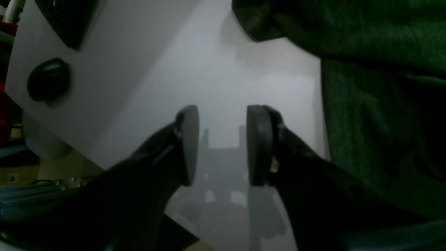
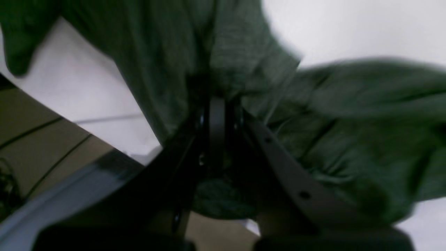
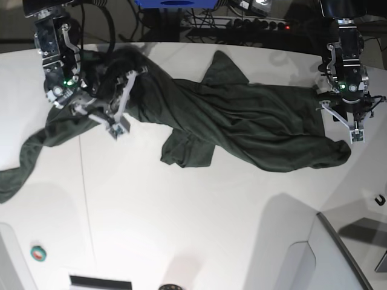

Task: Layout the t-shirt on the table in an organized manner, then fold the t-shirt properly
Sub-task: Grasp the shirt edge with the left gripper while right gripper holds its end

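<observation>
The dark green t-shirt lies crumpled in a long band across the white table, one end trailing off at the far left. In the base view my right gripper is on the left, at the shirt's bunched left part. The right wrist view shows the right gripper shut, with t-shirt fabric gathered around and between its tips. My left gripper stands at the shirt's right end. Up close, the left gripper is open and holds nothing, low over bare table, with the t-shirt just beside it.
A grey angled panel sits at the near right corner, with a small black hook above it. A small green and red object lies near the front left. A thin dark seam crosses the table. Cables and equipment line the far edge.
</observation>
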Robot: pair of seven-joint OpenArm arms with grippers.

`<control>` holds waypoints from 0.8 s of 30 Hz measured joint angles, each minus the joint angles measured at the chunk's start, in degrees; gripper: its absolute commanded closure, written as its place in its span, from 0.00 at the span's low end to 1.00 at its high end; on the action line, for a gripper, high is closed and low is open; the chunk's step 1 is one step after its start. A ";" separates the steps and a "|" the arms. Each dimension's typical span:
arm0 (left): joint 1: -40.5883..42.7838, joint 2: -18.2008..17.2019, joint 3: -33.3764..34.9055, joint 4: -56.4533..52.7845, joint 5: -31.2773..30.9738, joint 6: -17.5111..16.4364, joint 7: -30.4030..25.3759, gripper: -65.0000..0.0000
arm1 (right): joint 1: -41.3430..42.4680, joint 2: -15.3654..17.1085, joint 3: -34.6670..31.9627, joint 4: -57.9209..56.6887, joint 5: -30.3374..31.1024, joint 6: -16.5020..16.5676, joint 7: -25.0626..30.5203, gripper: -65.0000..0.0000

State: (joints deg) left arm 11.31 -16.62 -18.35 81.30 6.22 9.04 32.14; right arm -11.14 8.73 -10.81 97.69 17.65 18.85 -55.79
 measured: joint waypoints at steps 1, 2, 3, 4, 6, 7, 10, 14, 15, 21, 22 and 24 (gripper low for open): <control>0.02 0.00 0.00 0.00 -0.02 0.00 0.07 0.66 | 0.02 0.09 0.04 2.14 -0.11 0.00 -0.63 0.99; 0.02 0.02 0.00 0.00 -0.02 -0.02 0.02 0.66 | 0.15 0.13 0.09 4.39 -0.26 0.00 -1.81 0.99; 0.00 -0.02 0.00 0.00 0.00 0.00 0.02 0.66 | 0.26 0.09 0.09 6.75 -0.31 -0.02 -3.08 0.99; 0.00 -0.04 0.00 0.00 0.00 0.00 0.02 0.66 | 0.46 0.11 0.09 9.25 -0.11 -0.46 -4.57 0.99; 0.00 -0.02 0.00 0.00 0.00 -0.02 0.04 0.66 | 1.18 0.09 0.09 13.16 0.02 -2.32 -5.81 0.99; 0.00 0.00 0.00 -0.02 -0.02 0.00 0.07 0.66 | 1.88 0.11 0.09 14.51 0.26 -3.43 -6.45 0.99; 0.00 -0.02 0.00 -0.02 -0.02 0.00 0.04 0.66 | 3.91 0.11 0.09 15.23 0.11 -4.11 -7.96 0.99; -0.35 -0.02 0.00 -0.02 -0.13 -0.02 0.02 0.66 | 4.87 0.11 0.09 15.34 0.13 -4.33 -8.35 0.99; -0.52 -0.02 0.07 -0.04 -0.24 -0.02 0.04 0.66 | 5.44 0.11 0.09 15.41 0.13 -4.33 -8.31 0.99; -0.48 0.02 2.89 -0.04 -0.20 0.20 0.02 0.66 | 8.70 1.70 0.09 15.96 0.39 -4.37 -2.19 0.99; -0.26 -0.44 5.68 -0.04 -0.20 0.31 0.04 0.66 | 9.27 2.21 0.09 15.96 0.09 -4.35 -2.38 0.99; 0.02 -0.28 10.91 -0.04 -0.37 -0.17 -0.13 0.66 | 10.34 2.64 0.09 15.96 -0.02 -4.37 -2.19 0.99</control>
State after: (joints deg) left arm 11.33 -16.91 -7.44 81.25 5.85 8.86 32.01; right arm -0.80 11.38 -10.72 113.65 17.63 14.48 -57.98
